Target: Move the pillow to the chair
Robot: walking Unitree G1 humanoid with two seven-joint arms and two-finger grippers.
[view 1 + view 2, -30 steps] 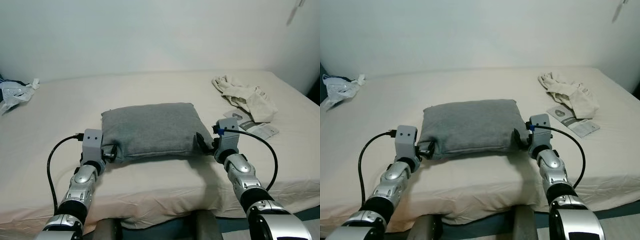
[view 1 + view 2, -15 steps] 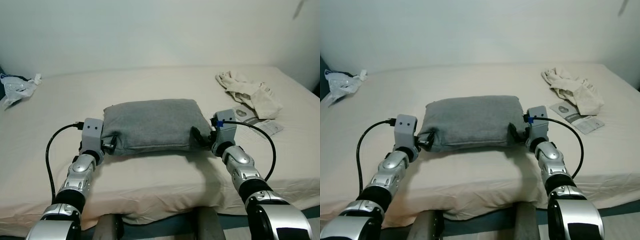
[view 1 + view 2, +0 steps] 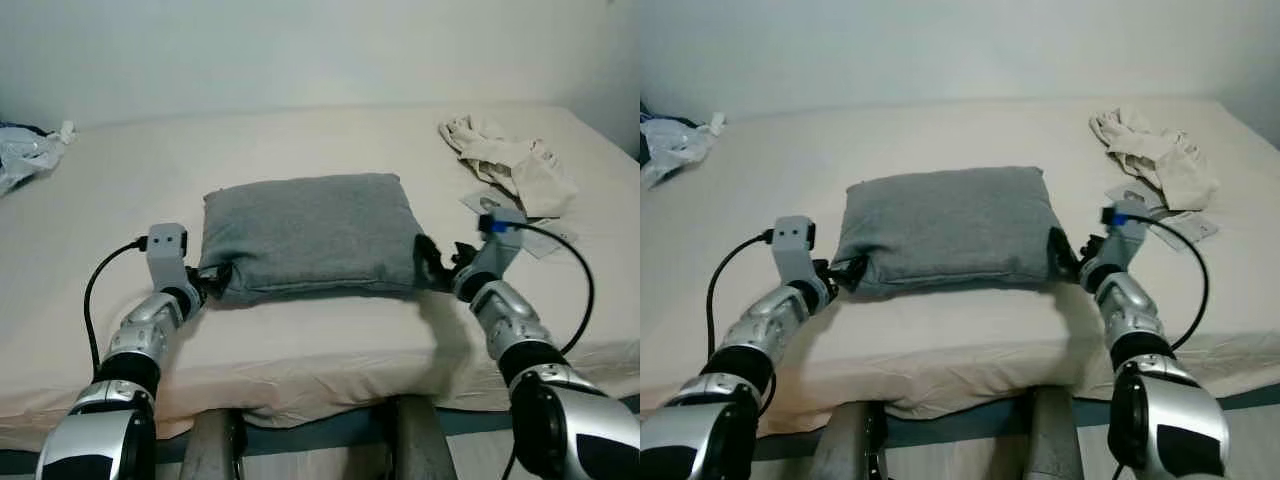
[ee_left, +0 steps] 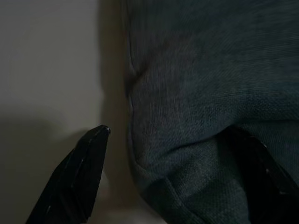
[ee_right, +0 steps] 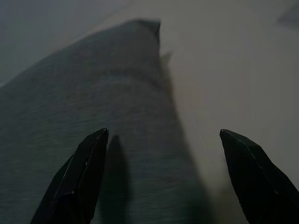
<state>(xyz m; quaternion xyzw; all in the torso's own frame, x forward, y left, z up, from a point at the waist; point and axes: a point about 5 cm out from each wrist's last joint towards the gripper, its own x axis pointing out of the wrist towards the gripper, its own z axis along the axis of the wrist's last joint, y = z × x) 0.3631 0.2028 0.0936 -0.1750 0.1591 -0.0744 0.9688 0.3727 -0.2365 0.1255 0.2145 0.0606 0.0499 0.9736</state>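
Left eye view is showing a soft grey rectangular fabric pillow (image 3: 308, 232) lying flat near the front edge of a wide bed with a cream sheet (image 3: 300, 340), with both silver arms reaching in at its two near corners. The left gripper (image 3: 210, 281) is sitting at the pillow's near left corner; in the left wrist view its black fingers (image 4: 74, 179) are standing spread, with the corner of the pillow bulging between them and one finger lying against the cloth, so they are straddling it rather than pinching it. The right gripper (image 3: 436, 264) is resting at the near right corner, and in the right wrist view its fingers (image 5: 79, 179) are parted wide, the pillow's edge lying between and ahead of them.

A crumpled beige cloth (image 3: 512, 172) and a flat printed packet (image 3: 520, 225) are lying together on the bed's right side, and a crinkled plastic bag (image 3: 25, 160) is sitting at the far left.

The step in hand looks like taking hold of the pillow from both ends. Next, both sets of fingers would probably need closing on the corners together, then lifting evenly so the soft pillow is not sagging or slipping free.
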